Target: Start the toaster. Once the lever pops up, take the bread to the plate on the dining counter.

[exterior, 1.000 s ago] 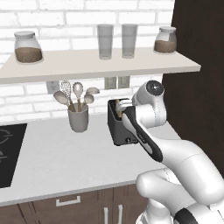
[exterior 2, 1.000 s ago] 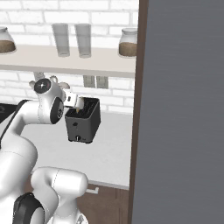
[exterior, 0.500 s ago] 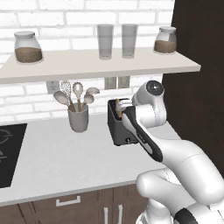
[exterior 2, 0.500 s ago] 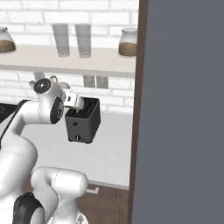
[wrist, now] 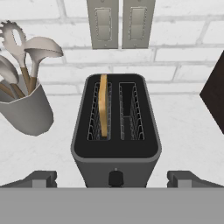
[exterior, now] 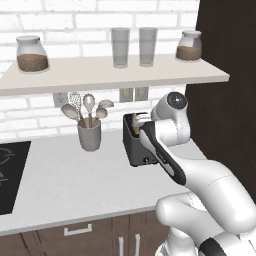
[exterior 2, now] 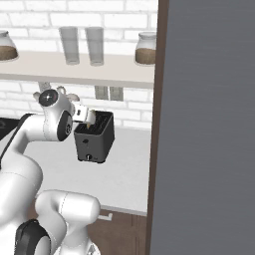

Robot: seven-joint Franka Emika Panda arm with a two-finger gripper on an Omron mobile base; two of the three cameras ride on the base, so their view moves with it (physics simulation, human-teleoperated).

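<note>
From the left base view, we're hanging our hand over the toaster (exterior: 137, 145), which is sitting on the white tabletop (exterior: 65, 185) just beside the utensil crock (exterior: 90, 136). Our arm is blocking most of the toaster here, so misjudging the drop looks easy.

From the right base view, we're seeing the bread (exterior 2: 89, 125) poking out of the slot nearest our hand. A sloppy push could shove the whole toaster sideways instead of starting it.

In the hand view, our fingers (wrist: 115, 179) are spread wide, gripping nothing, straddling the front of the toaster. The little dark tab (wrist: 115, 178) at the bottom is probably the lever, though we can't tell for sure. It's tiny, so slipping off it is our main worry.
</note>
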